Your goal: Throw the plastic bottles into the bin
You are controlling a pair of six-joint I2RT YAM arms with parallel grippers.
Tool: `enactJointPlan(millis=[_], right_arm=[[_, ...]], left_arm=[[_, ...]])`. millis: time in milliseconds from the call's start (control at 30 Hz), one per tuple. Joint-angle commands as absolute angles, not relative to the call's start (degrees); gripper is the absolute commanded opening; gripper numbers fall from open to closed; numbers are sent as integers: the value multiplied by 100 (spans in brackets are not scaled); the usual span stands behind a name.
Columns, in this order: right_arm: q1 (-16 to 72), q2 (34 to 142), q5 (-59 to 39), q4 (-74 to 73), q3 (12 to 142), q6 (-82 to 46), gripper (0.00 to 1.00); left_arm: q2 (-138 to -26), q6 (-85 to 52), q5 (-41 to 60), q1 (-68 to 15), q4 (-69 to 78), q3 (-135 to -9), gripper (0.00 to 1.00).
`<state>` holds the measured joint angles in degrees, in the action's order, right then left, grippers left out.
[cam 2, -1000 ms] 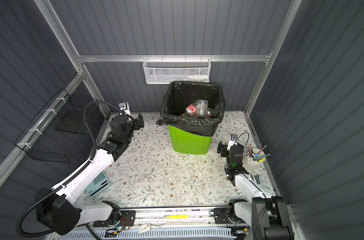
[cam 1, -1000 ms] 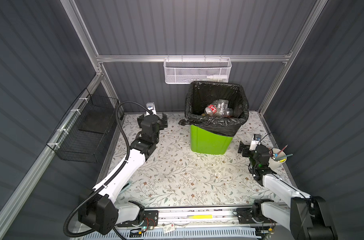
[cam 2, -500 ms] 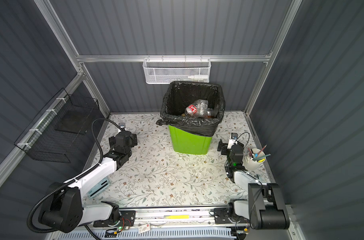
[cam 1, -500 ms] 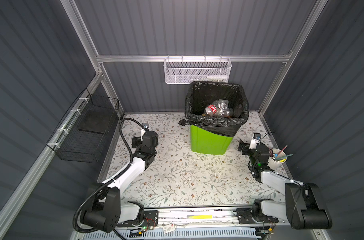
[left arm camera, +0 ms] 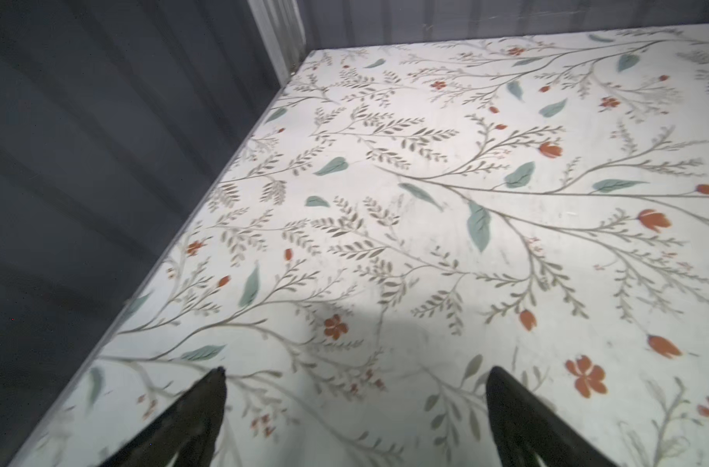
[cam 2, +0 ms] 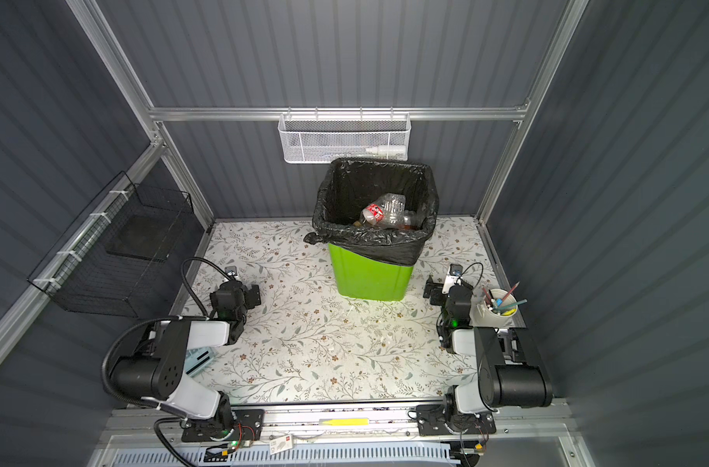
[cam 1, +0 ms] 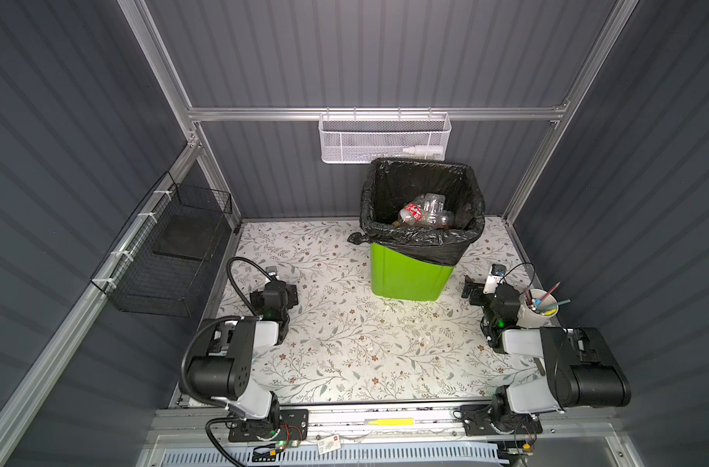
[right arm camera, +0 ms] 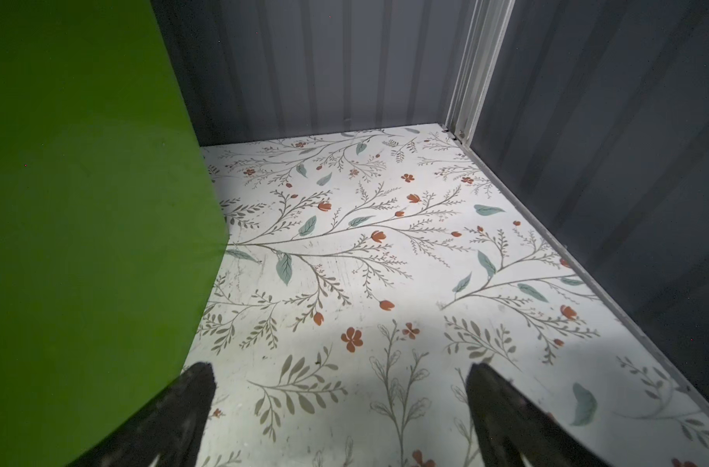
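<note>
Both arms have folded back frontward; left hand and right hand stand wide open, holding nothing. One bin, rear of surface, contains the plastic bottles; at least two show.

Left arm and right arm are black joints with white shells. A black cable loops off the left; each wrist bears a green dot, perhaps a light. Left gripper fingers are black, tapered.

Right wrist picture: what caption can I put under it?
Open right gripper hovers over the flowery table beside the green bin.
</note>
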<state>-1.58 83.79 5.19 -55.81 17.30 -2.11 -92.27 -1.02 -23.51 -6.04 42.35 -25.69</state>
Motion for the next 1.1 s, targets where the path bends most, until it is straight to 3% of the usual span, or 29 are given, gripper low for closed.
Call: enactJointPlan(millis=[0, 200, 1067], right_arm=[[-202, 8379, 505, -5755, 1802, -298, 99], [-211, 8381, 492, -5757, 1801, -299, 99], [-211, 8385, 492, -5757, 1802, -299, 99]], left_arm=[[-9852, 164, -1376, -576, 5747, -2459, 100], [-9779, 149, -1358, -563, 5115, -2695, 100], [-9825, 141, -1362, -560, 5238, -2681, 100]])
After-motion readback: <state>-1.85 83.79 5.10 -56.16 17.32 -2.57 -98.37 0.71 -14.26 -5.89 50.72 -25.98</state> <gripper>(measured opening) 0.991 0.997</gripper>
